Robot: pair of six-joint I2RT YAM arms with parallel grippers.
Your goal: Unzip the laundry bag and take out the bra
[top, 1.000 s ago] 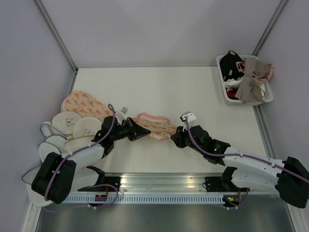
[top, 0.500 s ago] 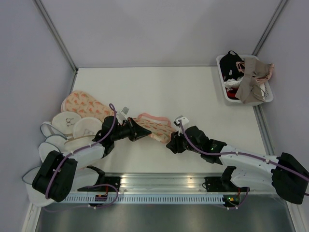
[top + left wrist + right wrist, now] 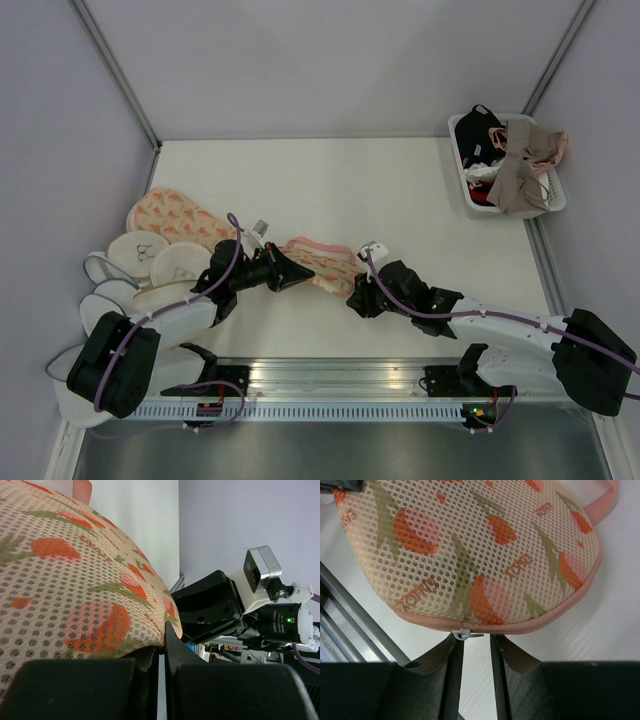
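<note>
The laundry bag (image 3: 320,262) lies near the front middle of the table (image 3: 350,180), stretched between the two arms, its peach mesh and orange-red print filling both wrist views. The pink-trimmed seam facing the right arm looks done up, with the small white zipper pull (image 3: 465,635) sticking out from it.

The left claw (image 3: 295,272) is clamped tight on the bag's left end; from its own camera the black fingers (image 3: 100,690) sit pressed together with the fabric edge caught between them. The right claw (image 3: 358,298) is at the bag's near right edge, jaws parted by a narrow gap with bare table showing through. The zipper pull sits right at the fingertips (image 3: 451,652), up against the left one, and does not look pinched.

Further left, at the table's edge, a pile of round white mesh pouches (image 3: 120,270) lies beside a second peach printed pouch (image 3: 170,215). In the far right corner a white basket (image 3: 555,203) holds a heap of garments (image 3: 515,165), black and beige among them
</note>
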